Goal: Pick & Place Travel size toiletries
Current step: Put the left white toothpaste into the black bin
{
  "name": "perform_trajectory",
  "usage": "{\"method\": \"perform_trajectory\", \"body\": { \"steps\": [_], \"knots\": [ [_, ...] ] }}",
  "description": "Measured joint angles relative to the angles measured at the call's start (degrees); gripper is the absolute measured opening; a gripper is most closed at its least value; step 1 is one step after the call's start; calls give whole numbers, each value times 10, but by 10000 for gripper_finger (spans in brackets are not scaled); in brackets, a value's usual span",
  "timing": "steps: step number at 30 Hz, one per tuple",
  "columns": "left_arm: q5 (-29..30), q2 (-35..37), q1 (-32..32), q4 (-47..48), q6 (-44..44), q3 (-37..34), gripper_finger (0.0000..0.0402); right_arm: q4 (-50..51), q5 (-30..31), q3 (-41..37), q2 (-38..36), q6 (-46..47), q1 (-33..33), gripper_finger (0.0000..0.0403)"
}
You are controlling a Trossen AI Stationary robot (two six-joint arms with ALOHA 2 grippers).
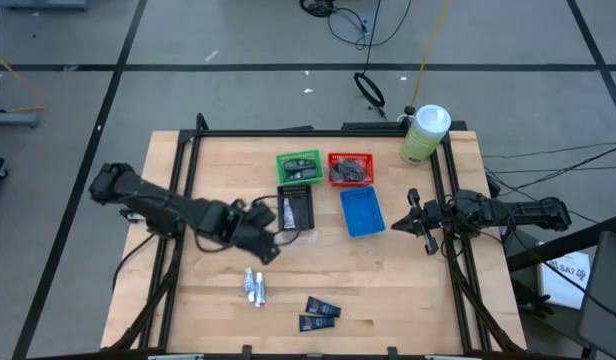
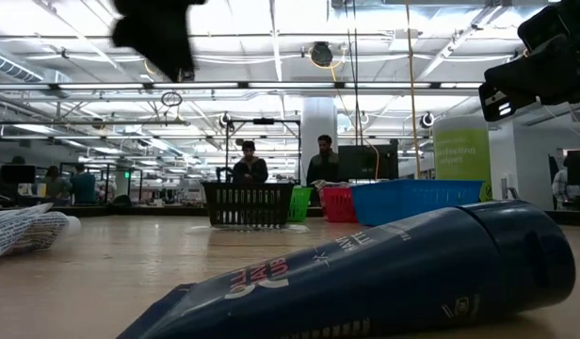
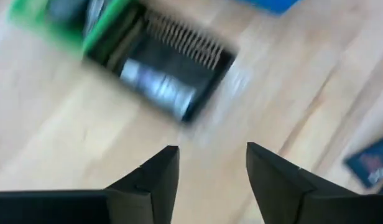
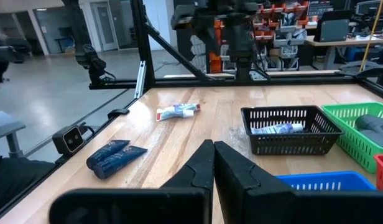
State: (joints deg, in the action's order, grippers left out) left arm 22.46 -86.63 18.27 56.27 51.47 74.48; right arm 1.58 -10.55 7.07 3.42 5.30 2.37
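Wooden counter (image 1: 388, 290), pale planks, framed by dark rails; four small bins are grouped toward the far middle. The black bin (image 1: 296, 208) of slotted plastic holds one silver-white tube (image 4: 278, 129), seen lying flat inside in the right wrist view. Just behind it sits the green bin (image 1: 299, 166) with two dark oval pieces (image 1: 300, 168) in it; beside that the red bin (image 1: 350, 168) holds grey-dark pieces, not told apart. The blue bin (image 1: 362, 212) lies just right of the black one. A pale-green bottle (image 1: 425, 134) with a white cap stands at the far right corner by the rail. The left pincer (image 1: 271, 240) is moving well above the counter just near the black bin's front left corner, fingers (image 3: 157, 180) spread to a moderate gap with nothing between them. Toward the near edge, two silver-white tubes (image 1: 254, 286) lie side by side, touching; to their right, two navy tubes (image 1: 320, 314), flat-crimped at one end, lie close together near the counter's front edge. Bare wood is left open between these items and the bins, and across the near right quarter. The right pincer (image 1: 419, 222) is parked at the right rail, fingers (image 4: 198, 168) pressed together, empty. In the low view one navy tube fills the foreground; people are seen standing in the room beyond.
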Motion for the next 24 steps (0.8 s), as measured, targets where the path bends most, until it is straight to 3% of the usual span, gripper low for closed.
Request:
{"method": "perform_trajectory", "body": {
  "steps": [3,7,14,24],
  "knots": [
    [-31,0,49,74,122,-3,206,0,0,0,0,0,0,4],
    [-80,-14,119,87,288,-21,233,0,0,0,0,0,0,4],
    [-57,-99,206,69,528,-31,263,0,0,0,0,0,0,4],
    [-171,-211,206,51,616,-31,253,0,0,0,0,0,0,4]
  ]
}}
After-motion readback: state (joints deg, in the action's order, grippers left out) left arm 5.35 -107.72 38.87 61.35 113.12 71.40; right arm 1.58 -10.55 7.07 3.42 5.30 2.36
